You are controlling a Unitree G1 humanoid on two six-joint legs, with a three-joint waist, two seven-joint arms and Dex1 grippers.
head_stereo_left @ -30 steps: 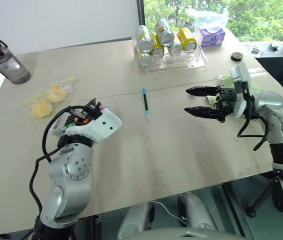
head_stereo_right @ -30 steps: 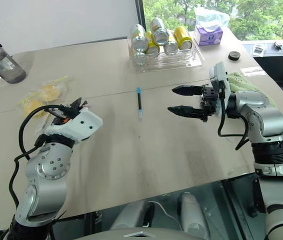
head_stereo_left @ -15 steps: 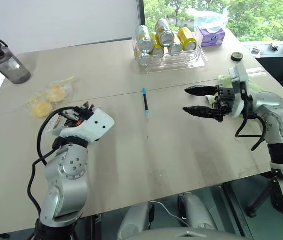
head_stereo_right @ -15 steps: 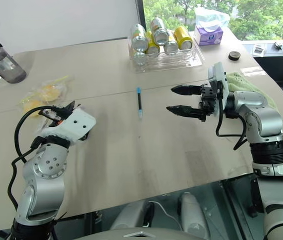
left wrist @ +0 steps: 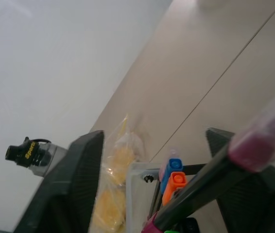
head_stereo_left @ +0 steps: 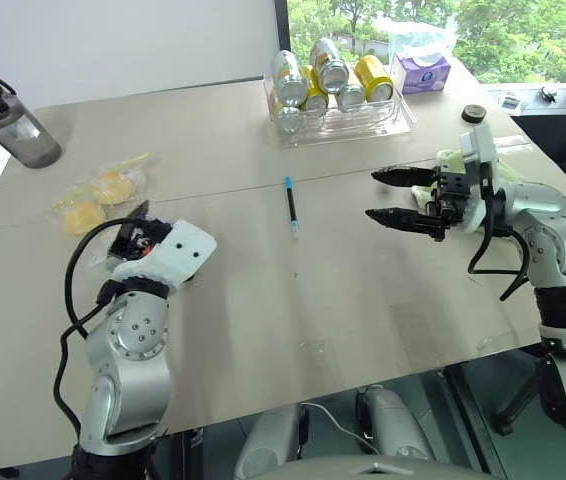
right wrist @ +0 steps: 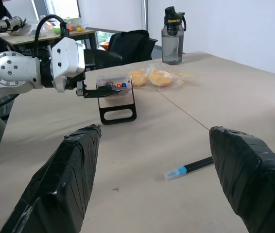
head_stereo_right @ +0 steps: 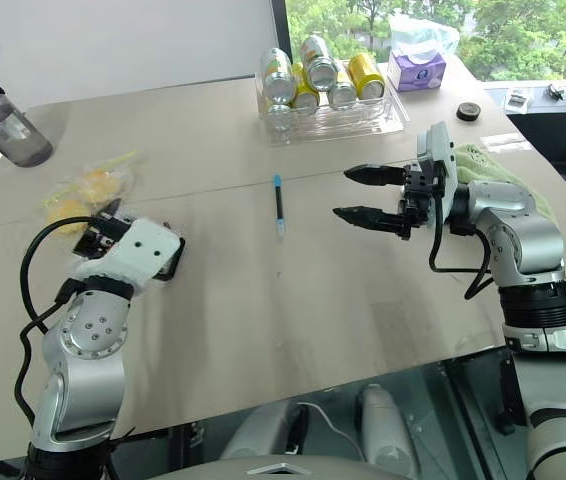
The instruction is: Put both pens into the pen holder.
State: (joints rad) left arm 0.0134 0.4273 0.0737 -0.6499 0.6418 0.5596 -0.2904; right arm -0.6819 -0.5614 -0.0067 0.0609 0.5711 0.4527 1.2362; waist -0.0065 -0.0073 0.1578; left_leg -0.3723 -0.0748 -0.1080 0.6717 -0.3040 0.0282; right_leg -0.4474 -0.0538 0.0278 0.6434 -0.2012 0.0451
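Both grippers, left (right wrist: 91, 90) and right (head_stereo_left: 395, 196), gape (blue-capped pen (head_stereo_left: 290, 205) lies between).

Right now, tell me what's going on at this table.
The robot is putting pens into the pen holder. Its left gripper is over the holder at the table's left side, with the magenta-pink pen lying along one finger, angled down into the holder beside the orange and blue markers. The other pen, dark with a light blue cap, lies mid-table, not yet picked up. The right gripper hovers open to that pen's right.
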